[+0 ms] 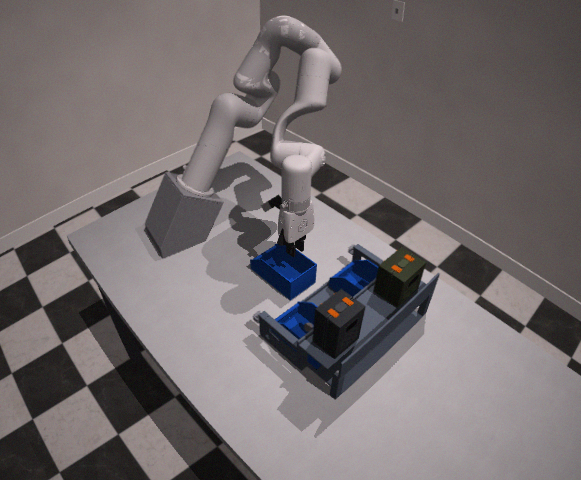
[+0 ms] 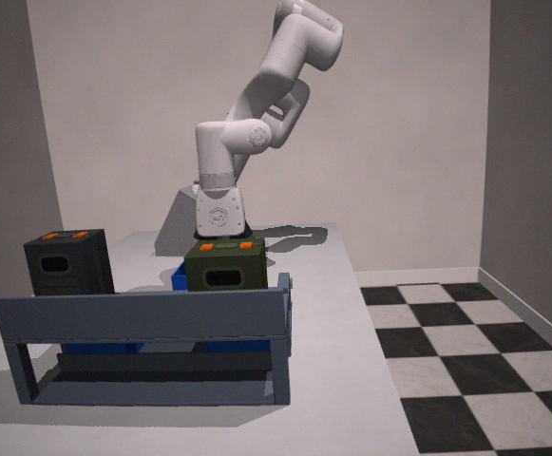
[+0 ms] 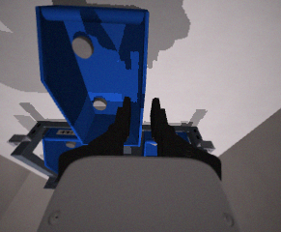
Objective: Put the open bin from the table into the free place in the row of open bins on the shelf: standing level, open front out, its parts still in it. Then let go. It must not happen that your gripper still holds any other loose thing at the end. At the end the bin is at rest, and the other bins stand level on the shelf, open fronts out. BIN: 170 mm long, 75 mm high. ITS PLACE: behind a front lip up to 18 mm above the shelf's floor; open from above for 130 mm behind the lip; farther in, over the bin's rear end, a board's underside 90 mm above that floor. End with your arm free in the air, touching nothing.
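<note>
The open blue bin (image 1: 303, 281) (image 2: 180, 282) (image 3: 111, 72) stands on the table in front of the shelf rack. Two pale round parts (image 3: 83, 46) (image 3: 99, 103) show inside it in the wrist view. My gripper (image 1: 291, 250) (image 3: 141, 105) points down at one side wall of the bin. Its fingers stand partly open, one inside and one outside that wall, with gaps; nothing is gripped. The olive case hides the fingertips in the exterior view. On the shelf, one blue bin (image 1: 357, 273) stands on each side of the free place, the other (image 1: 298, 317) being nearer the top camera.
The grey-blue shelf rack (image 1: 383, 341) (image 2: 142, 316) has raised side rails and a rear board. A dark grey case (image 1: 338, 325) (image 2: 69, 265) and an olive case (image 1: 400, 276) (image 2: 226, 265) stand on top at its rear, rising above the bins.
</note>
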Robot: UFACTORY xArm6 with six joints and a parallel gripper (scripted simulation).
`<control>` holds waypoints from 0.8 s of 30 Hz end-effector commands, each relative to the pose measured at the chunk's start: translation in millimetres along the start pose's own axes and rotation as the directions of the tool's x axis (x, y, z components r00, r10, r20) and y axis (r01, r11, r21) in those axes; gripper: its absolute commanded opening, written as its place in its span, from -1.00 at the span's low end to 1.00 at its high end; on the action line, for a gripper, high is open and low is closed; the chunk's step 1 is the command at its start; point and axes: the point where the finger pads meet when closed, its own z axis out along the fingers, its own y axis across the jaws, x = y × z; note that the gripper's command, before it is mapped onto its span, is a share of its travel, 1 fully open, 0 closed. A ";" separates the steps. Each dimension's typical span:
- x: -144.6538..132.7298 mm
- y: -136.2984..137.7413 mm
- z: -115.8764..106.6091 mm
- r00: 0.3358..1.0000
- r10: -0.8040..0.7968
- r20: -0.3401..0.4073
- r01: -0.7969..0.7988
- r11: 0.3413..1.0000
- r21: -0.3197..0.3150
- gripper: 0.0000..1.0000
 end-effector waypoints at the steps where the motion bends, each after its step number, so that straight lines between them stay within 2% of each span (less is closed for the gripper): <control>1: -0.1 1.1 -14.0 1.000 0.001 -0.006 -0.001 1.000 -0.001 -0.44; 9: -0.1 1.1 -14.0 1.000 0.001 -0.006 -0.001 1.000 -0.001 -0.44; 14: -0.6 1.1 -68.6 1.000 0.001 -0.006 -0.001 1.000 -0.001 -0.44; 24: -0.6 1.1 -68.6 1.000 0.001 -0.006 -0.001 1.000 -0.001 -0.44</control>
